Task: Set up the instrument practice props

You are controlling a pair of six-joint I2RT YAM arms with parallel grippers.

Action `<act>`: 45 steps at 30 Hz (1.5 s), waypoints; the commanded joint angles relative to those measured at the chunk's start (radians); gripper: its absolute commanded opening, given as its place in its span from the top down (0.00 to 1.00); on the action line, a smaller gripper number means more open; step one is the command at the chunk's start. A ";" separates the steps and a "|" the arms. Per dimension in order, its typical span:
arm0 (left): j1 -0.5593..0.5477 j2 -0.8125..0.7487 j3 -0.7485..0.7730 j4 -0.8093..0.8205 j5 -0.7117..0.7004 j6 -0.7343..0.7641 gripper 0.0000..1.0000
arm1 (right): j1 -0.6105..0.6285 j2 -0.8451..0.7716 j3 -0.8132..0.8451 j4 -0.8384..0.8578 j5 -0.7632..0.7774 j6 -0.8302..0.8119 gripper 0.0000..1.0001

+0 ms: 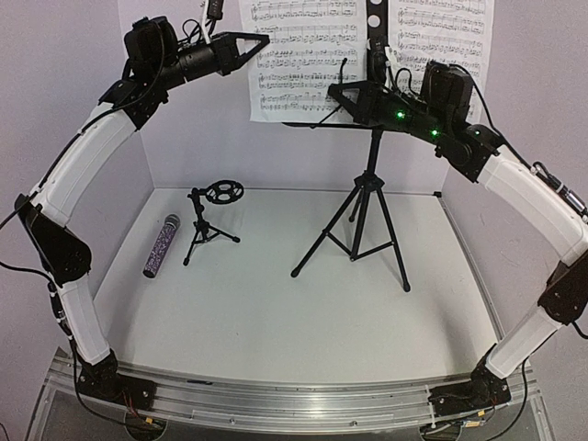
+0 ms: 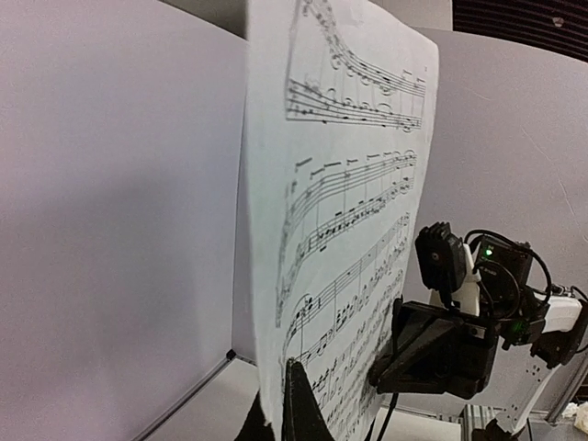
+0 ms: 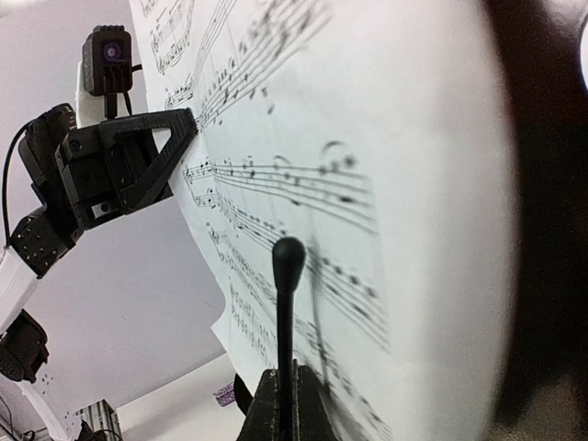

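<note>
Top view: we see the music stand (image 1: 368,197) upright on the counter (image 1: 276,308), with the left page (image 1: 303,55) and the right page (image 1: 441,32) on its tray. The mic stand (image 1: 208,225) stands to its left, and the microphone (image 1: 160,246) lies beside that.
Left wrist view: the left hand (image 2: 280,390) is closed on the left page's edge.
Right wrist view: the right hand (image 3: 287,375) clamps a thin black rod (image 3: 287,276) in front of the page.

A robot lab test cell. Plain white walls (image 1: 193,138) box in a white surface (image 1: 257,303), edged by an aluminium mounting rail (image 1: 294,400).
</note>
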 commanded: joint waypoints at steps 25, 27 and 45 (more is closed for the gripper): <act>-0.079 0.069 0.117 0.034 0.092 0.328 1.00 | 0.002 -0.030 0.032 0.086 0.022 -0.037 1.00; -0.078 0.073 0.120 0.041 0.085 0.334 1.00 | 0.002 -0.026 0.035 0.086 0.023 -0.037 1.00; -0.062 0.106 0.136 0.069 0.087 0.377 1.00 | 0.002 -0.009 0.046 0.081 0.060 -0.026 0.95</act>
